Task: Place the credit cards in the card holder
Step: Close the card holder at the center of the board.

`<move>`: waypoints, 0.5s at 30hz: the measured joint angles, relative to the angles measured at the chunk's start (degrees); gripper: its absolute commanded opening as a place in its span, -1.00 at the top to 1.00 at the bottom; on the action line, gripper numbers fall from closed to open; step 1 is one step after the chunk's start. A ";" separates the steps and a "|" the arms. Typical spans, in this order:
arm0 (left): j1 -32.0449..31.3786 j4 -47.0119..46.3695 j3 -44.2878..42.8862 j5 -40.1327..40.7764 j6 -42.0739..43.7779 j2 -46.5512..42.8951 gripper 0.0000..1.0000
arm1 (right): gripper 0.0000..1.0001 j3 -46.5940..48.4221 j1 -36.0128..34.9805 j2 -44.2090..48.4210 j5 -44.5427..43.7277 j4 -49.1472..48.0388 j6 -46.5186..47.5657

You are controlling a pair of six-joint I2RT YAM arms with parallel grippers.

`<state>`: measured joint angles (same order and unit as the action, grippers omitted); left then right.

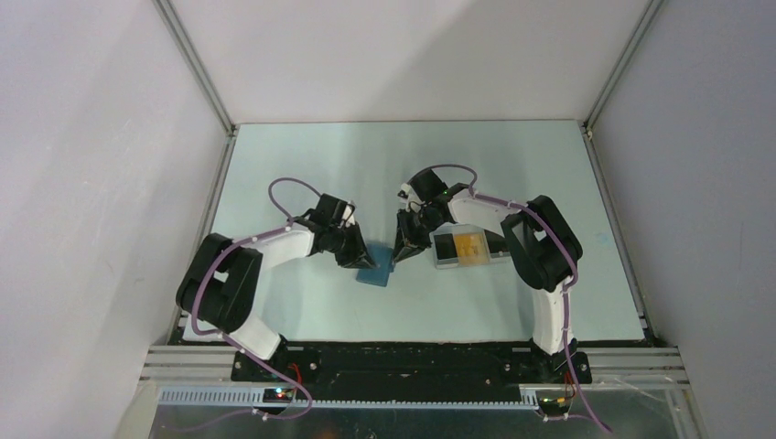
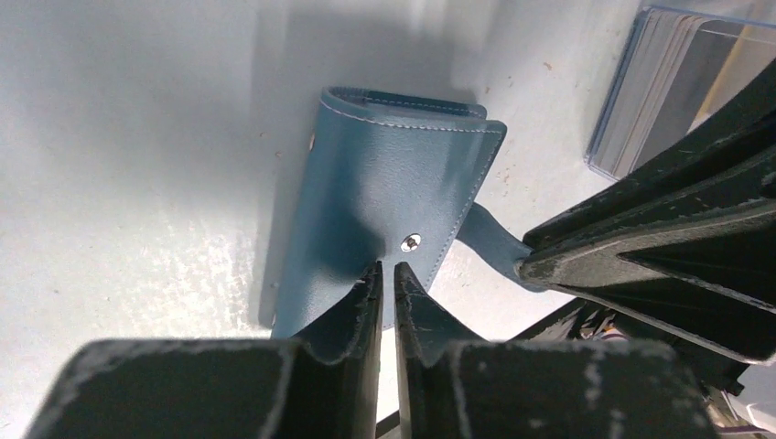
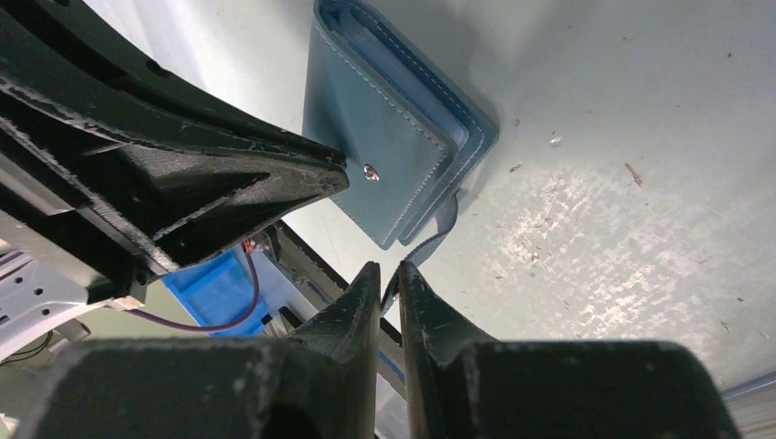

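The blue card holder (image 1: 375, 273) lies closed on the table between my two grippers. In the left wrist view it (image 2: 384, 174) shows its metal snap (image 2: 412, 242) and its strap (image 2: 490, 236). My left gripper (image 2: 386, 272) is shut, tips pressed on the cover beside the snap. My right gripper (image 3: 390, 272) is shut on the strap's end (image 3: 437, 227), just off the holder's (image 3: 384, 137) edge. The credit cards, one yellow-orange (image 1: 471, 245) and two black (image 1: 447, 245), lie in a clear tray to the right.
The clear plastic tray (image 1: 446, 263) sits right of the holder, under the right arm; its corner shows in the left wrist view (image 2: 631, 110). White walls enclose the table on three sides. A blue bin (image 3: 215, 283) shows beyond the table's near edge.
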<state>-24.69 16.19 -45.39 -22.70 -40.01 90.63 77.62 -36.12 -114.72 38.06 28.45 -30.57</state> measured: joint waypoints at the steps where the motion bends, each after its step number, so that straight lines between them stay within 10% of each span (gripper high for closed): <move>1: 0.00 -0.11 0.20 0.00 0.02 0.13 0.74 | 0.71 0.00 0.00 0.00 0.04 -0.13 -0.13; 15: -0.44 -0.90 0.42 0.42 -0.02 1.11 0.79 | 0.72 -0.02 -0.70 -0.02 1.55 -4.48 -4.00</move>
<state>-25.12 15.29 -44.97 -22.28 -40.03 91.74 77.60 -36.82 -114.74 39.62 23.97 -34.57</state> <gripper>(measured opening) 0.103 0.110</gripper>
